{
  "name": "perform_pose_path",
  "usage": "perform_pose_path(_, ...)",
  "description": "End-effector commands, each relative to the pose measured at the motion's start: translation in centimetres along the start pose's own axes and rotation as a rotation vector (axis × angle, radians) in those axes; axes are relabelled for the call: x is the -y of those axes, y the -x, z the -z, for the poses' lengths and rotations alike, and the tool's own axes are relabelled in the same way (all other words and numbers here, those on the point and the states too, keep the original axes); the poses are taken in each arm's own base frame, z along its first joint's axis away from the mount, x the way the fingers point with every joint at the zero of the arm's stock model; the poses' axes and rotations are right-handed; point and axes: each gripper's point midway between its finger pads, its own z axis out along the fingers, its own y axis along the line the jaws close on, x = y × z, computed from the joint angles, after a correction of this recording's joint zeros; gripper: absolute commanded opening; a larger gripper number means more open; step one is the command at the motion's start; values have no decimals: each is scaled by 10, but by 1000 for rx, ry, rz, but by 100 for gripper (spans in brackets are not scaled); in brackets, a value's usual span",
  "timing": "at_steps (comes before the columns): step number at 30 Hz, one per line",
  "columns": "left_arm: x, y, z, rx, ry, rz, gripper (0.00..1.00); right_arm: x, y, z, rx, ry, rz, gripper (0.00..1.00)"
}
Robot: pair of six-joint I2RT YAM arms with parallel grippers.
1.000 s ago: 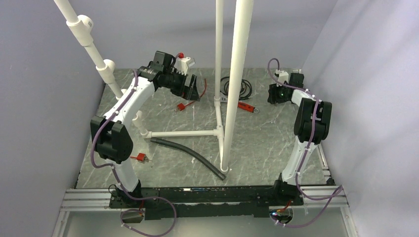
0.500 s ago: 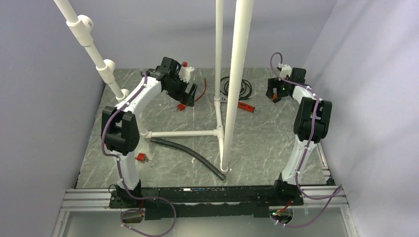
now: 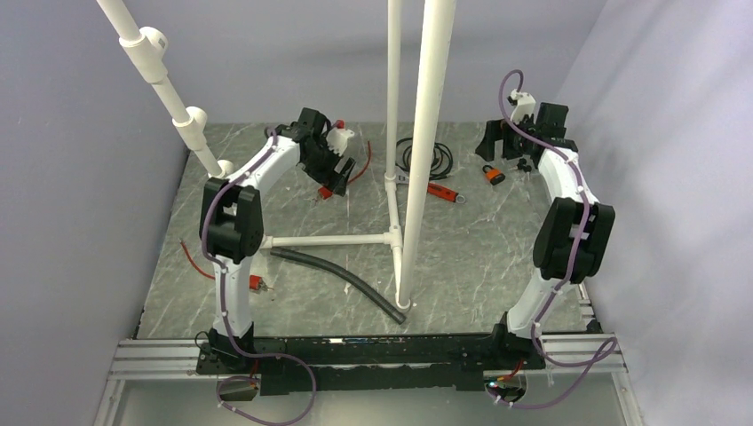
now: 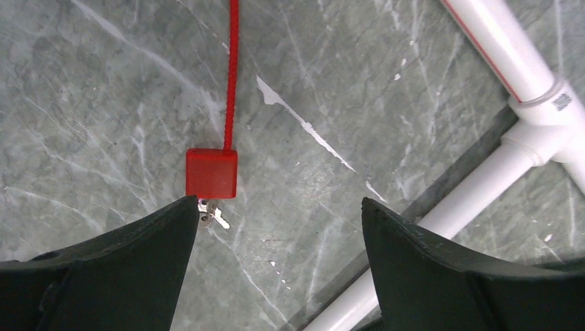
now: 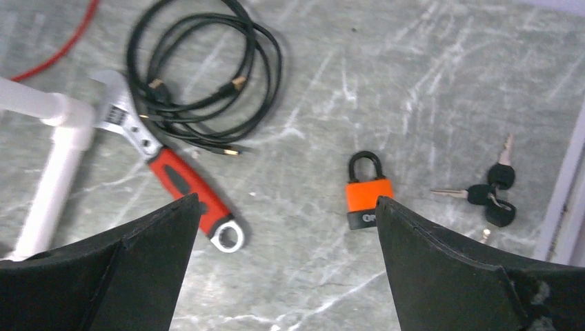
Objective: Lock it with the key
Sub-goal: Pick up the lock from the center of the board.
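Note:
An orange padlock (image 5: pixel 366 196) with a black shackle lies flat on the marble table, also seen as the padlock (image 3: pixel 491 175) from above. A bunch of black-headed keys (image 5: pixel 493 193) lies just right of it. My right gripper (image 5: pixel 286 201) hangs open above them, empty; from above, the right gripper (image 3: pixel 499 153) is behind the padlock. A red lock block (image 4: pixel 212 173) on a red cable has a small silver key (image 4: pixel 214 216) at its near side. My left gripper (image 4: pixel 279 207) is open over the table, its left finger tip beside that key.
A white pipe frame (image 3: pixel 391 235) stands mid-table, with tall white posts (image 3: pixel 426 133). A black cable coil (image 5: pixel 207 76) and a red-handled wrench (image 5: pixel 176 176) lie left of the padlock. A black hose (image 3: pixel 337 277) lies near the front, with a small red part (image 3: pixel 253 283) at the left.
The right gripper opened, let go of the orange padlock and drew back from it. The left arm swung in over the red lock block.

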Motion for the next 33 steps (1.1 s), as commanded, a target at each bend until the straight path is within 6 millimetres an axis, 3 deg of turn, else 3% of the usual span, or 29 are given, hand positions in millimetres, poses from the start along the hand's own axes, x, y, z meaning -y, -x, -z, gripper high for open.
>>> perform_pose_path(1,-19,8,-3,19,42,-47,90,-41,6,14,11,114,-71,100)
perform_pose_path(10,-37,3,-28,-13,52,-87,69,-97,3,26,20,215,-102,100)
perform_pose_path(19,-50,-11,-50,-84,74,-78,66,-120,8,32,32,277,-136,100)
perform_pose_path(25,-49,-25,-62,-129,55,-53,61,-141,12,35,31,329,-175,100)
perform_pose_path(33,-43,-36,-60,-172,39,-25,36,-150,12,36,29,350,-190,100)
